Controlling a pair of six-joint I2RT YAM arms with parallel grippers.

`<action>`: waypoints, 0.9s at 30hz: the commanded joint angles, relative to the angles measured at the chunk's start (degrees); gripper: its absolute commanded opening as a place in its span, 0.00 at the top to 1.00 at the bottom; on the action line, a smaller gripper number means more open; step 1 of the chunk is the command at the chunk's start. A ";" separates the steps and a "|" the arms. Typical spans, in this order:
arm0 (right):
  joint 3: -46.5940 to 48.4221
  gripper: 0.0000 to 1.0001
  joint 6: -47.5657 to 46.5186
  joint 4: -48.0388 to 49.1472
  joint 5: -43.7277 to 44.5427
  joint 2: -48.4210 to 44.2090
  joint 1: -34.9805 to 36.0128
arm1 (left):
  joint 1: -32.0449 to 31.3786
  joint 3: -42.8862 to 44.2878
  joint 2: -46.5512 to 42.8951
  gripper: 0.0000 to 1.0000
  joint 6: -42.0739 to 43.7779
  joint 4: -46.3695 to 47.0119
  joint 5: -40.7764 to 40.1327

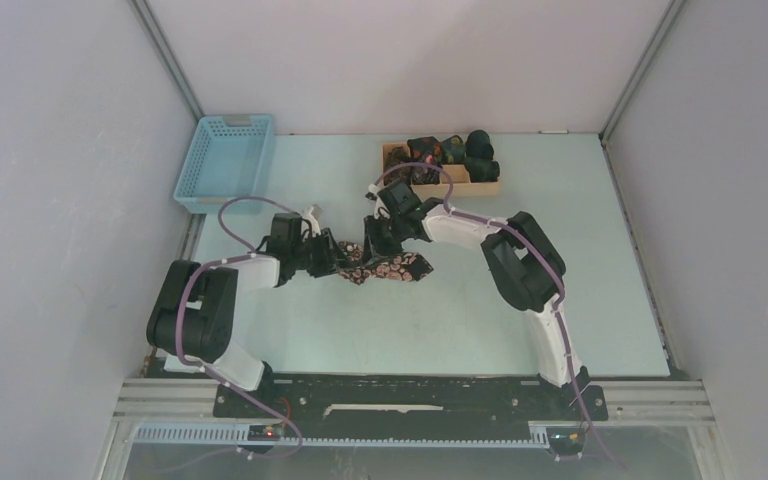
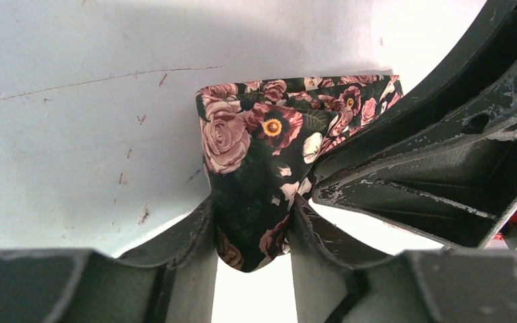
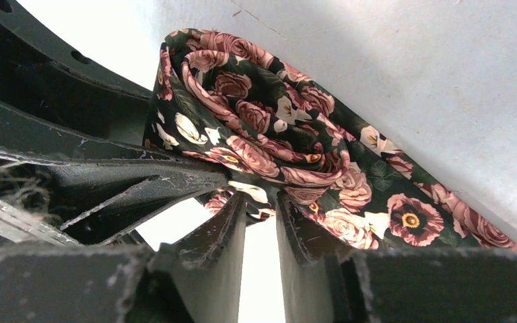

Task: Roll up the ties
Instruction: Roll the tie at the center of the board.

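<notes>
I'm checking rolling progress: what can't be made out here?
- Top view: how far the floral tie is rolled; left tool and right tool cover its middle.
- Top view: count of rolled ties in the wooden tray; too small, overlapping.
- Right wrist view: the tie's length; cut off at the right edge.

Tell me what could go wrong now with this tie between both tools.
The left tool and right tool pinch the floral tie very close together, so the tools could collide. The folded fabric looks loose; if either pinch slips, the roll may spring open.
</notes>
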 commanded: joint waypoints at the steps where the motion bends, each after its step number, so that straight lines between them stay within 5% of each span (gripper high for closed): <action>1: 1.71 0.73 -0.63 -0.48 0.16 -3.36 -1.13 | 0.28 -0.46 -1.35 0.61 -0.28 1.98 1.12; 11: -5.28 0.74 -1.37 0.00 1.53 -10.06 -5.12 | -0.38 1.31 -3.63 0.67 0.74 -2.40 -1.43; 20: -14.89 0.74 1.36 0.25 12.04 -13.49 -9.39 | -4.85 7.98 -6.29 0.69 5.17 -16.01 -12.87; 27: -17.13 0.75 2.34 0.04 12.33 -11.43 -9.13 | -8.77 13.39 -6.52 0.70 7.61 -24.26 -21.68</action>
